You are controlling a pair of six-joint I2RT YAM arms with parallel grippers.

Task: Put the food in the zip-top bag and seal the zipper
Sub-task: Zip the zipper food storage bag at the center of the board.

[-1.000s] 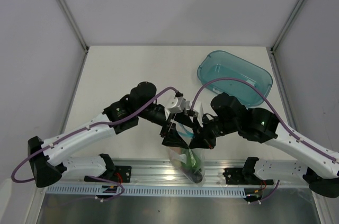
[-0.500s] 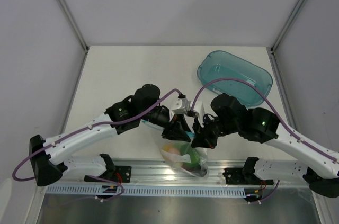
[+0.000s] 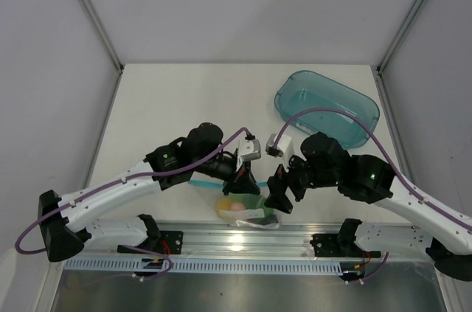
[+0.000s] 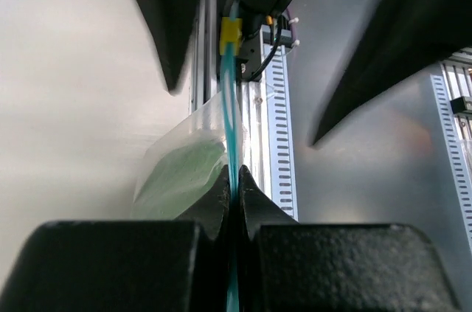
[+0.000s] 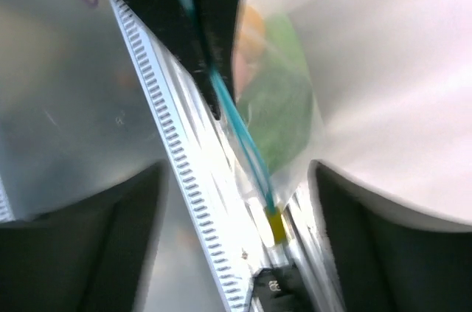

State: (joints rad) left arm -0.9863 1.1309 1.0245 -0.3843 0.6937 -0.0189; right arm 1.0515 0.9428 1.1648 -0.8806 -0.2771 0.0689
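The bag (image 3: 251, 212) hangs in the air from the left pincer, above the near edge of the surface (image 3: 192, 105), with the food (image 3: 237, 207) inside it; green and orange pieces show through the film. The left pincer (image 4: 234, 179) is shut tight on the zipper (image 4: 231, 105), which leaves its tips as a taut teal line running out to a yellow tab (image 4: 230, 32). The right pincer (image 5: 237, 179) stands wide apart with nothing in it, one finger on either side of that strip and touching neither. The whole load seems to hang from one narrow pinch, so a jerk of the left arm could let the strip slip out and drop the bag over the edge onto the rail. Whether the two tracks are pressed together along the full run cannot be told from these views. If the right pincer closes off the line, it may catch film instead of zipper and leave a gap. A sweep towards the tab with the strip slack could buckle it. The bulging food may also force the mouth open again.
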